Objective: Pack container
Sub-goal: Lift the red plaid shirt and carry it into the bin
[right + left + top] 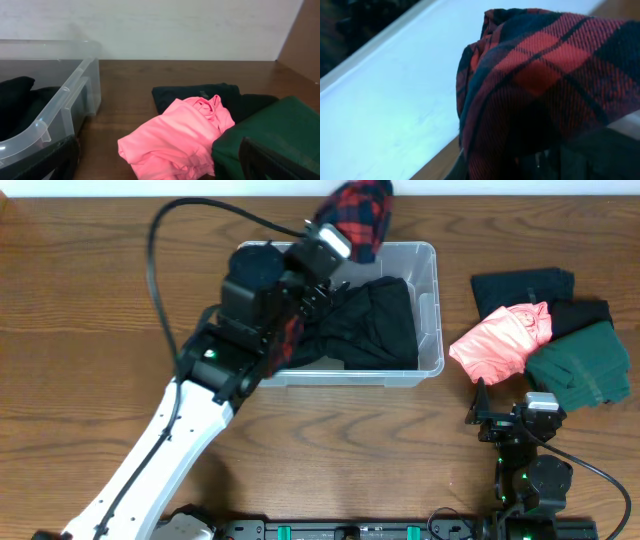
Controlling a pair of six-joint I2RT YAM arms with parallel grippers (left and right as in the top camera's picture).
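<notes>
The clear plastic container (432, 310) stands at the table's middle back with a black garment (375, 325) lying inside it. My left gripper (335, 242) is over the container's far rim, shut on a red and black plaid garment (357, 212) that hangs raised above the bin. In the left wrist view the plaid garment (545, 85) covers the right half of the frame and hides the jaws. My right gripper (508, 418) is open and empty, low near the front right. The container's corner (65, 105) shows at the left of the right wrist view.
To the right of the container lies a pile of clothes: a pink garment (500, 340) (175, 135), a dark green one (580, 365) (260, 130) and dark ones (522, 285) (195, 92) behind. A white wall is at the back.
</notes>
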